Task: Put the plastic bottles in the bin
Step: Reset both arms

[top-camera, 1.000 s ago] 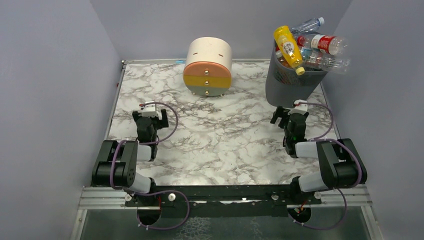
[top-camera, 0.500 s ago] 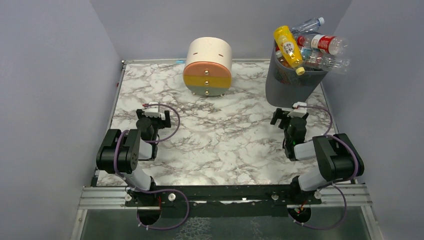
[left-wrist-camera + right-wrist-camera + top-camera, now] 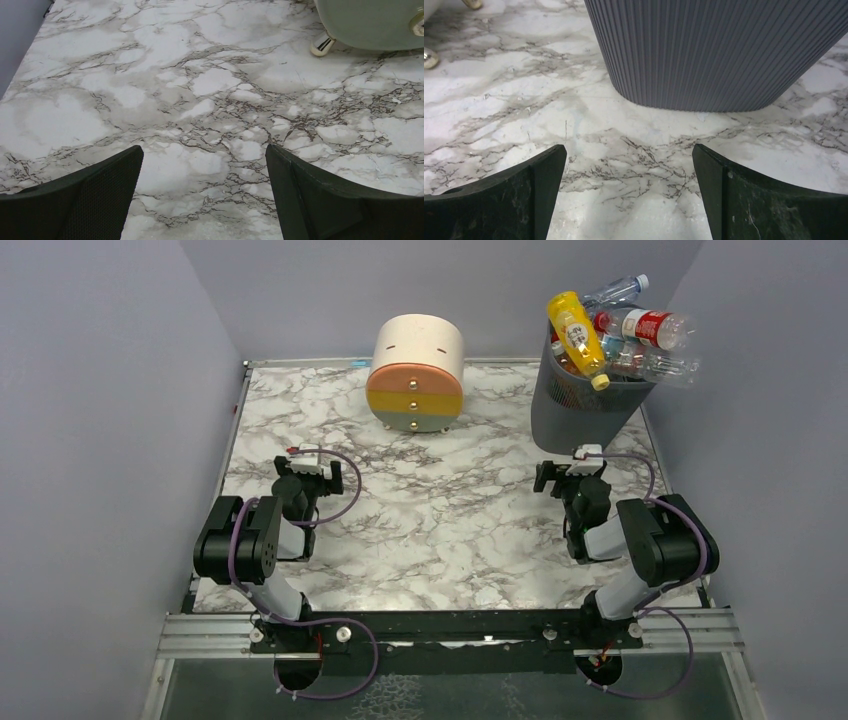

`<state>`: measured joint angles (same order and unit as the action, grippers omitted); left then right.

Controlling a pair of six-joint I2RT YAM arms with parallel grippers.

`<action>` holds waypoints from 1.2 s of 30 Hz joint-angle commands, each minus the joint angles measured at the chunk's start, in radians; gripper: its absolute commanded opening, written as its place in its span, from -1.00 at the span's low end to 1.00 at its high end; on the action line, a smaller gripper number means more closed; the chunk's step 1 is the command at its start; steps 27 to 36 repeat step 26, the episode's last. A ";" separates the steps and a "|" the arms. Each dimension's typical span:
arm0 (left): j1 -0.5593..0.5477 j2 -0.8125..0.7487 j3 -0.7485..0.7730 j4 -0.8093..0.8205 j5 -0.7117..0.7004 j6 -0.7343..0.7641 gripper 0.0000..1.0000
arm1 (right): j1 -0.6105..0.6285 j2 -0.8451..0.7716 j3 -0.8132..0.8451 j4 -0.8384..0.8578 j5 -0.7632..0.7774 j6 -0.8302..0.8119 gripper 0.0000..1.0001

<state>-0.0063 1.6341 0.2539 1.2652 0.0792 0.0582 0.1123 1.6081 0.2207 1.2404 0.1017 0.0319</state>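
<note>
Our left tool (image 3: 202, 150) and right tool (image 3: 626, 150) gape wide, empty; the bin (image 3: 724, 50) stands just ahead of the right one, plastic bottles (image 3: 640, 328) heaped above (none on the bench (image 3: 450, 510)).

The whole table (image 3: 440, 530) is looked down on from high up, behind both arms (image 3: 245, 545). The left wrist view is set low and close over the table, faced forward past the left gripper (image 3: 204, 155); a bit of the round drawer unit (image 3: 370, 20) is caught at its top right. The right wrist view is set just as low, and the bin (image 3: 719, 50) is seen from very near. Both things are seen from above too.
</note>
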 commanded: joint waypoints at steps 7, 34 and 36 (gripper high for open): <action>0.004 0.006 -0.011 0.051 0.025 0.008 0.98 | 0.007 -0.003 0.017 0.035 -0.040 -0.032 0.99; -0.012 0.006 0.002 0.025 -0.010 0.014 0.98 | 0.007 0.009 0.011 0.067 -0.040 -0.031 0.99; -0.012 0.006 0.002 0.025 -0.010 0.014 0.98 | 0.007 0.009 0.011 0.067 -0.040 -0.031 0.99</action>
